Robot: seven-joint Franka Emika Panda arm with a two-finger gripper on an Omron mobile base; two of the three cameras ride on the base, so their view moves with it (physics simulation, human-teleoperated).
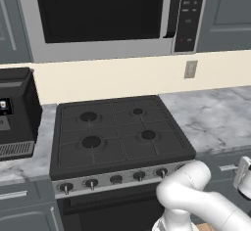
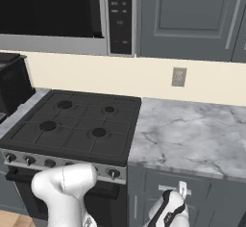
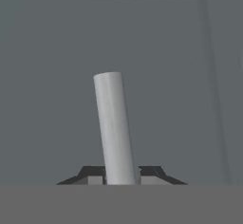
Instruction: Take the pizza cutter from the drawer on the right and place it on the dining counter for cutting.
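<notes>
Black stove [image 1: 117, 129] sits center-left of the left base view, marble worktop [image 2: 192, 134] at right in the right base view. Grey drawer [image 3: 57, 52] front spans the hand view; in the right base view it sits lower right, under the worktop. Silver bar handle [image 3: 113, 123] runs up from bottom center. Gripper [image 3: 121, 174] fingers are pressed onto that handle, pinching it.

Black stove [image 1: 117, 129] beneath microwave [image 1: 112, 14]
</notes>
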